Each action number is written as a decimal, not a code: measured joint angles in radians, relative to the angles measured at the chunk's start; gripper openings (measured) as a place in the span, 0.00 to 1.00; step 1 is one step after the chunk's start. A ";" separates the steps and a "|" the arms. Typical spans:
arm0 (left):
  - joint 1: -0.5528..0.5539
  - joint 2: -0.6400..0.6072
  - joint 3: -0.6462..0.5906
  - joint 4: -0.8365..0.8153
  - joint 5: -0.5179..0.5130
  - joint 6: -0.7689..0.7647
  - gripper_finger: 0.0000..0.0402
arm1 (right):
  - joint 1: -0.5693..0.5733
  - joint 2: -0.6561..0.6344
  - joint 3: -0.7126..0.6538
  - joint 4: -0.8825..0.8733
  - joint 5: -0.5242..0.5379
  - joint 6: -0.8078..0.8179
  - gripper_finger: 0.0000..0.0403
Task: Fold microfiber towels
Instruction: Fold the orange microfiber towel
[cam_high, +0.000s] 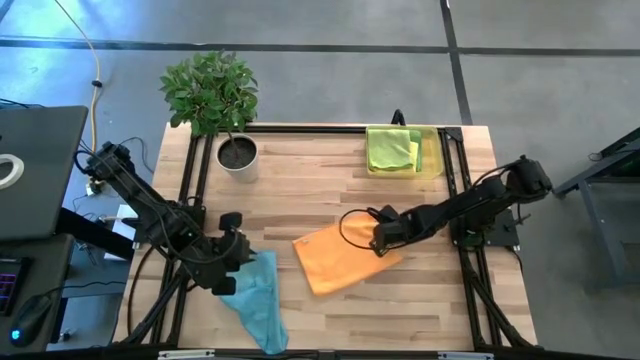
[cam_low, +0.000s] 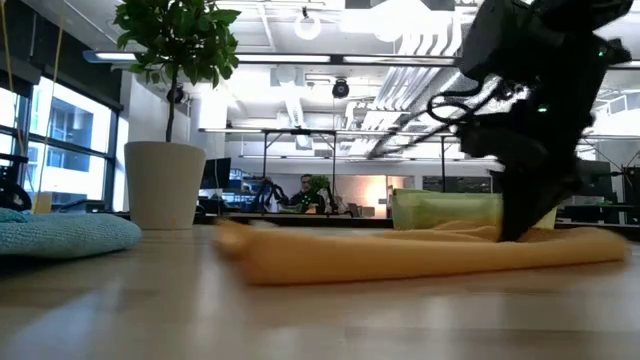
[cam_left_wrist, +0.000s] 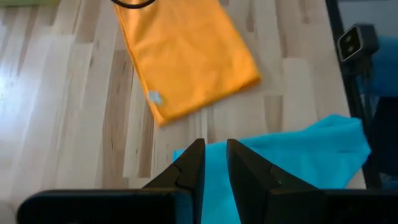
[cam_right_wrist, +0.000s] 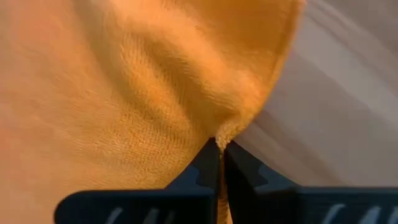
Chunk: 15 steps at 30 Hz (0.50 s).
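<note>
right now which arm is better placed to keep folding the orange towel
Right. The right gripper is already shut on the edge of the soft orange microfiber towel. The left gripper is over the crumpled light blue towel, off to the side.

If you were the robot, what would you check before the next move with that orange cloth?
1. Right gripper has the orange towel: ok, jaws shut on its edge.
2. Towel lying flat, already folded over once: ok.
3. Left gripper out of the way: ok, it sits over the light blue towel, jaws nearly shut.
4. Blue towel apart from the orange one: ok.
5. Folded green towels in the yellow tray: ok.
6. Potted plant clear of the arms: ok.
</note>
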 joint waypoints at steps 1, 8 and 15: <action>0.000 -0.002 0.000 0.000 0.000 0.000 0.14 | -0.004 -0.011 0.012 -0.067 -0.004 -0.010 0.00; 0.000 -0.001 0.000 -0.001 0.002 0.002 0.14 | -0.035 -0.030 0.203 -0.537 0.024 -0.021 0.00; 0.000 -0.001 0.000 -0.001 0.006 0.035 0.14 | -0.039 -0.015 0.441 -0.837 0.046 0.008 0.00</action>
